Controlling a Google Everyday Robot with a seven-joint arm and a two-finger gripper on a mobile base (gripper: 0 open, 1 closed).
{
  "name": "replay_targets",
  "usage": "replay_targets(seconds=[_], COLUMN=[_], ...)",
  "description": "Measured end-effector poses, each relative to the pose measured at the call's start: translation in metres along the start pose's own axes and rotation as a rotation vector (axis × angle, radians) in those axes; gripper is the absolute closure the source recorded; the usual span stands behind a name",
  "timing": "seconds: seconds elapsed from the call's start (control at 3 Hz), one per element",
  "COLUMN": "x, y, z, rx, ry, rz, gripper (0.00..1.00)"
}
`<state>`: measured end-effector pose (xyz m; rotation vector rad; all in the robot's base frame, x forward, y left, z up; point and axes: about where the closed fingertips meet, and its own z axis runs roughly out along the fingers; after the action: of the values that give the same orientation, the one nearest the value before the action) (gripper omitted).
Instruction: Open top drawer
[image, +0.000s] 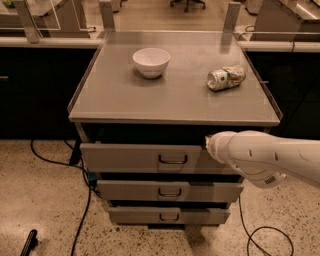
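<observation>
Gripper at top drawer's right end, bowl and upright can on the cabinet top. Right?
Wrong on the can: the camera view shows it lying on its side. The bowl is on the cabinet top, the gripper at the top drawer's right end.

A grey metal cabinet (175, 102) stands on a speckled floor, with a white bowl (151, 62) at the back left of its flat top and a crushed can (226, 78) lying on its side at the back right, well apart. Below are three grey drawers; the top drawer (130, 158) is the widest, with a dark loop handle (173, 159) at its centre and a dark gap above it. A white robot arm (270, 157) reaches in from the right, its gripper (210, 145) at the top drawer's upper right edge.
</observation>
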<state>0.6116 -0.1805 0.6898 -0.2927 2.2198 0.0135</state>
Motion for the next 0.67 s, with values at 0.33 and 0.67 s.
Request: replay_targets(seconds=[0.33, 0.67], x=[-0.0005, 0.0092], y=[-0.0002, -0.0102], z=[-0.0006, -0.0080], rx=[0.000, 0.014], ry=[0.000, 0.018], rz=[0.000, 0.024], gripper=[1.00, 1.00])
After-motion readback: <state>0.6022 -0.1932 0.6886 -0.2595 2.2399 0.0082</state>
